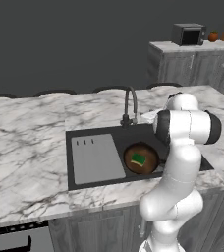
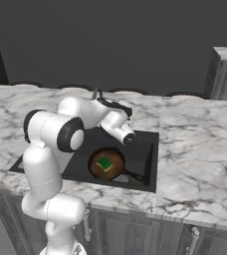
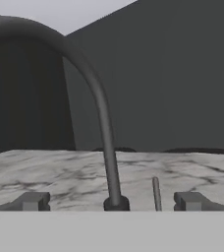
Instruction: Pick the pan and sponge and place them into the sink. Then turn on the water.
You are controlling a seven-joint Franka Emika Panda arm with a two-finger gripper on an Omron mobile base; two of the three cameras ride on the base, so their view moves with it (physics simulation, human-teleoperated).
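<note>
Arm (image 1: 182, 147) hides the sink's (image 1: 92, 135) right end; faucet (image 3: 92, 93) spout cropped

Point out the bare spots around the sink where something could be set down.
Free: the grey drainboard left of the pan, and the marble counter left of the sink. Crowded: the basin, taken up by pan and sponge, and the faucet base, where the open gripper points.

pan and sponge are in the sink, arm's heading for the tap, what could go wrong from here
1. The open pincer points at the faucet neck, while the thin lever stands off to one side; closing here would grab nothing, as the faucet is still beyond the fingertips.
2. No water is running yet, so a missed lever leaves the last step undone.
3. The sponge lies loose in the pan inside the sink; a stream might shift it.
</note>
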